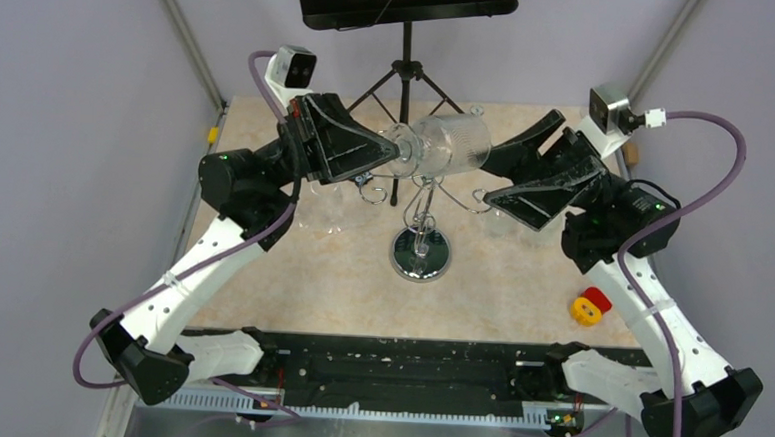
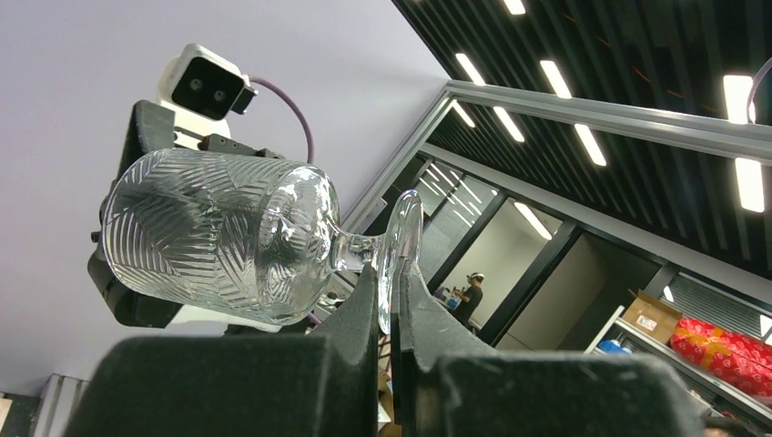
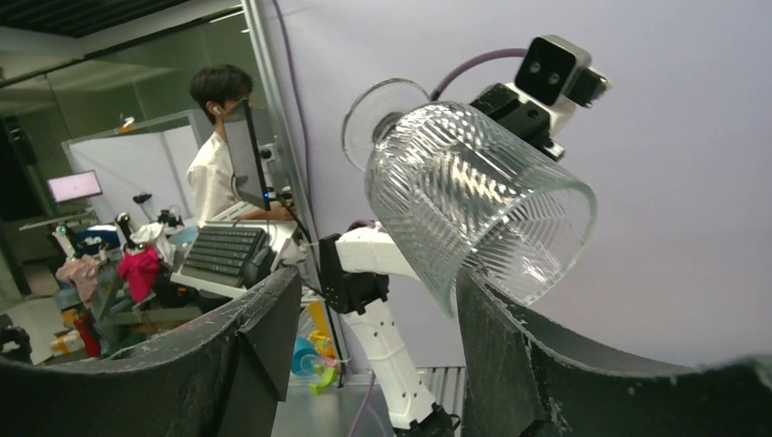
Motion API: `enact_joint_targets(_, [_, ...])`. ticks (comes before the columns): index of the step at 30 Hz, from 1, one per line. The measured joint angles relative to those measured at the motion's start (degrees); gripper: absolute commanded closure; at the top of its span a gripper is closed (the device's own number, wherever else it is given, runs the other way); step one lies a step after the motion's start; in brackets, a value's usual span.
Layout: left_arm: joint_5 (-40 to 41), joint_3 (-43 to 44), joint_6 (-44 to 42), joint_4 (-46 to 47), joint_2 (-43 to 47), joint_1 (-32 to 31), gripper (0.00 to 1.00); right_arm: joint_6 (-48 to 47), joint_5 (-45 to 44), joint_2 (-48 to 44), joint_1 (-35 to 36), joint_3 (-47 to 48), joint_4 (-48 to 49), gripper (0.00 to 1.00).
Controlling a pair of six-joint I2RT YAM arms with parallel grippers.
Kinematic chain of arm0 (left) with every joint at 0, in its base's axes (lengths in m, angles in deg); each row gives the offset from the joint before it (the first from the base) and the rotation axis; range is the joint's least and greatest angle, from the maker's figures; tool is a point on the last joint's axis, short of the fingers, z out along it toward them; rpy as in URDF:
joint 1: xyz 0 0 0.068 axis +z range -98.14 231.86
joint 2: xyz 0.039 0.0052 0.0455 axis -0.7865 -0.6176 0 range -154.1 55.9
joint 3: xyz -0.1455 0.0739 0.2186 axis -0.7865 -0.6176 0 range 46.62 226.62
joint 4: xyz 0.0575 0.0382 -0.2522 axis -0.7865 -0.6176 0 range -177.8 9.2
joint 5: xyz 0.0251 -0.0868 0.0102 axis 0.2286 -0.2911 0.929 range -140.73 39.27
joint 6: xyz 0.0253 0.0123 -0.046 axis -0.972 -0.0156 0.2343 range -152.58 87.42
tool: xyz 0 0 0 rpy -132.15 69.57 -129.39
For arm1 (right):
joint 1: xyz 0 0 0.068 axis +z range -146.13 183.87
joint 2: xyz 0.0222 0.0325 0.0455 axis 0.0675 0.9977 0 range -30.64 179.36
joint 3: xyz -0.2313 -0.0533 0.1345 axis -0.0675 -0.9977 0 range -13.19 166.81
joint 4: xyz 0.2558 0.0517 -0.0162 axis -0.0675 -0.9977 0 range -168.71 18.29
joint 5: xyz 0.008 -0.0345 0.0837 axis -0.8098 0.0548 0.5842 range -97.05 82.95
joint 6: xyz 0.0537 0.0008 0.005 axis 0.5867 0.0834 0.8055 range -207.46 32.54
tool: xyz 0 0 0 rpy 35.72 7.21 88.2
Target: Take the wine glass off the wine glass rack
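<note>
Clear ribbed wine glass (image 1: 447, 145) lay sideways above rack (image 1: 422, 220); left gripper (image 1: 385, 150) clenched its foot, right gripper (image 1: 489, 174) gaped at rim

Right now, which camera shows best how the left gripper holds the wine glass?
The left wrist view: the left gripper is shut on the foot of the wine glass, seen close. The top view shows that grip small, above the wine glass rack. The right wrist view shows mostly the bowl.

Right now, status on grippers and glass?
Left gripper shut on wine glass foot. Right gripper open, flanking the bowl. Glass lies sideways above the wine glass rack. Music stand behind, clear.
</note>
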Motion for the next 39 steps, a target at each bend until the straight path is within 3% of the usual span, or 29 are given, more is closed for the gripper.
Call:
enact_joint_targets(9, [-0.68, -0.24, 2.58, 1.68, -0.81, -0.83, 1.00, -1.53, 1.46, 2.23, 3.48, 1.62, 3.30, 0.63])
enact_joint_targets(14, [-0.87, -0.94, 3.76, 3.10, -0.90, -1.14, 1.00, -1.81, 1.60, 3.04, 3.78, 2.27, 3.48, 0.97])
enact_joint_targets(15, [-0.79, -1.11, 3.91, 3.39, -0.85, -1.29, 0.97, -1.73, 1.90, 3.13, 3.80, 2.27, 3.58, 1.00])
enact_joint_targets(17, [-0.20, -1.53, 4.11, 2.91, -0.61, -1.33, 0.76, -1.86, 2.23, 3.13, 4.13, 2.32, 4.35, 1.00])
enact_joint_targets(19, [0.52, -1.62, 2.89, 1.49, -0.15, -1.31, 0.49, -2.23, 2.27, 2.84, 4.22, 2.32, 4.44, 1.00])
enact_joint_targets(21, [1.36, -1.70, -0.33, -1.42, 0.74, -1.14, 0.32, -3.78, 2.16, 2.08, 4.28, 2.32, 2.75, 1.00])
enact_joint_targets(24, [3.10, -2.10, -5.09, -6.58, 3.04, -0.94, 0.22, -8.35, 0.92, 0.26, 4.28, 2.32, -3.76, 1.00])
enact_joint_targets(27, [4.96, -2.10, -10.51, -13.05, 6.03, -0.96, 0.18, -14.62, -1.75, -2.45, 4.28, 2.34, -12.79, 1.00])
enact_joint_targets(34, [10.32, -1.95, -23.43, -26.71, 11.89, -0.96, 0.15, -31.50, -12.81, -7.56, 4.37, 10.25, -40.41, 1.00])
enact_joint_targets(39, [14.80, 0.17, -34.75, -37.68, 12.13, -0.96, 0.15, -44.61, -27.96, -7.13, 4.48, 22.43, -65.29, 1.00])
